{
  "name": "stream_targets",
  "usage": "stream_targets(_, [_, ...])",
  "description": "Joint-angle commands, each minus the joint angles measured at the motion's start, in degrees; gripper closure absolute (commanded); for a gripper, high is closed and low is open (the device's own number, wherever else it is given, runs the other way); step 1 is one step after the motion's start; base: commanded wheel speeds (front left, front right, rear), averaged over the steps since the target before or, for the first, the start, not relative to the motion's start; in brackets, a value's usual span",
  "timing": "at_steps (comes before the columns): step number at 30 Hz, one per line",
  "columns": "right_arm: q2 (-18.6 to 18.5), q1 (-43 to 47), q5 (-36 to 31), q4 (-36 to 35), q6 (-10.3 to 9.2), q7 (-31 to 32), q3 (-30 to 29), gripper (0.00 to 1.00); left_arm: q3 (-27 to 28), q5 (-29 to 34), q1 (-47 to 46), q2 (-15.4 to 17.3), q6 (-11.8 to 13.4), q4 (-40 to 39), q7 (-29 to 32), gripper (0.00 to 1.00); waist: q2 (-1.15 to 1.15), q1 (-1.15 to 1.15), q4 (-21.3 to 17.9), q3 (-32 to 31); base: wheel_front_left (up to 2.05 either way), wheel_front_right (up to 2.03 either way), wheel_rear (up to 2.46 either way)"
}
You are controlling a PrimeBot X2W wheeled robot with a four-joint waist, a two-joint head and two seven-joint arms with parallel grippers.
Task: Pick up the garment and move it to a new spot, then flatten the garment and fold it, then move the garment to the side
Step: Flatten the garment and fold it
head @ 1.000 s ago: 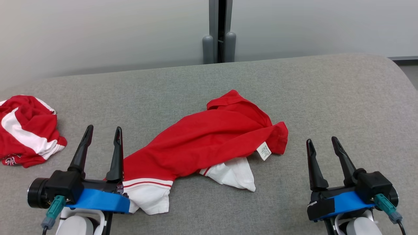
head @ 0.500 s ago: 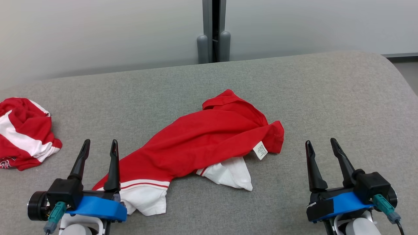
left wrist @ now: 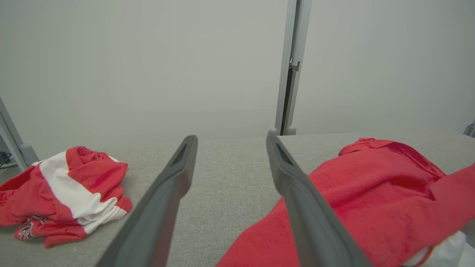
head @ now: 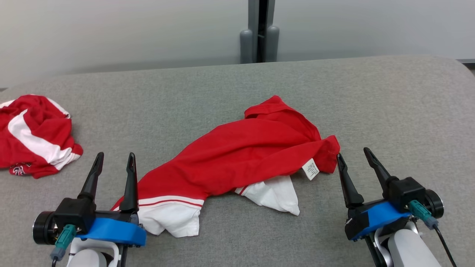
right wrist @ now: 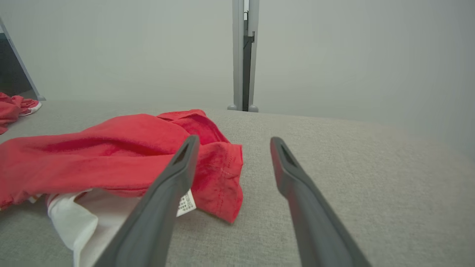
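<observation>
Item: crumpled red-and-white cotton garment (head: 245, 155), laid unflattened and unfolded on grey fabric surface (head: 389, 111). Left gripper (head: 115, 155) and right gripper (head: 352, 152): fingers spread wide, nothing held. No step is judged complete.

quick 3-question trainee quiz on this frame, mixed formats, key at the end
1. True or false: the left hand is shut on the red garment.
2. The white label on the red garment lies: A nearest the left hand, B nearest the right hand, C midway between both.
3. Fill in: ___ garments lie on the grey surface.

Key
1. False: both hands are open, with nothing between the fingers.
2. B.
3. Two: the red garment in the middle and the striped garment, crumpled at the far left.
</observation>
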Motion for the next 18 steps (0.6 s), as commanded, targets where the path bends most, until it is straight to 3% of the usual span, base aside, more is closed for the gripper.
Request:
stream_targets(1, [-0.7,-1.3,-0.2,1.3,-0.02,0.0,0.4,0.0,0.0,0.2,-0.8,0.1,-0.3,-0.2,0.0,0.0,0.0,0.0,0.9,0.8,0.0,0.0,0.0])
stream_targets(14, [-3.9,-7.9,1.9,14.0,-0.02,0.0,3.1,0.0,-0.7,-0.4,-2.6,-0.4,-0.4,-0.3,0.0,0.0,0.0,0.0,5.8,4.5,0.0,0.0,0.0])
stream_targets(15, [-4.0,-8.4,2.3,14.5,-0.02,0.0,3.4,0.4,-0.7,-0.4,-2.6,-0.4,-0.4,-0.3,0.0,0.0,0.0,0.0,6.0,4.6,0.0,0.0,0.0])
stream_targets(16, [-4.1,-8.9,2.6,14.7,-0.02,0.0,3.7,1.0,-0.7,-0.4,-2.6,-0.4,-0.4,-0.3,0.0,0.0,0.0,0.0,6.1,4.7,0.0,0.0,0.0])
stream_targets(18, [-4.2,-9.2,3.4,15.1,-0.02,0.0,4.2,1.0,-0.6,-0.5,-2.6,-0.5,-0.3,-0.3,0.0,0.0,0.0,0.0,6.2,4.8,0.0,0.0,0.0])
